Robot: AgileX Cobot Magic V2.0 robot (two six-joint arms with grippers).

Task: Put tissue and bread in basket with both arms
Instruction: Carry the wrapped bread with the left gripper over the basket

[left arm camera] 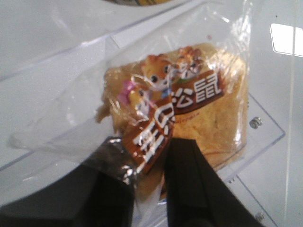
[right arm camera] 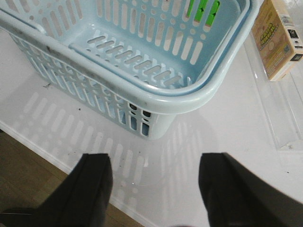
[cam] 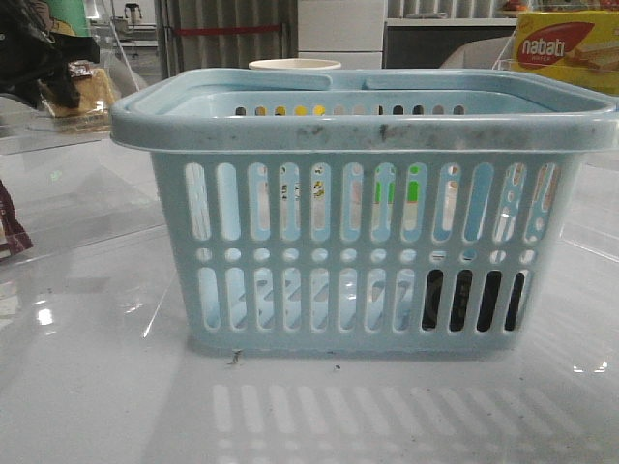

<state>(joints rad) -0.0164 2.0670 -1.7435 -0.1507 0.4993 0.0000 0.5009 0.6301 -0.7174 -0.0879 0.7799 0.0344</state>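
The light blue basket fills the middle of the front view. The tissue, a dark block, shows through the lower right slots, inside the basket on its floor. My left gripper is at the far left, raised behind the basket's left end. In the left wrist view it is shut on the bread, pinching the clear wrapper at its brown label. My right gripper is open and empty above the table's front edge, beside a corner of the basket. It is out of the front view.
A yellow-and-red nabati box stands at the back right. A white cup is behind the basket. A dark red-brown packet lies at the left edge. A tan box sits in a clear tray beside the basket.
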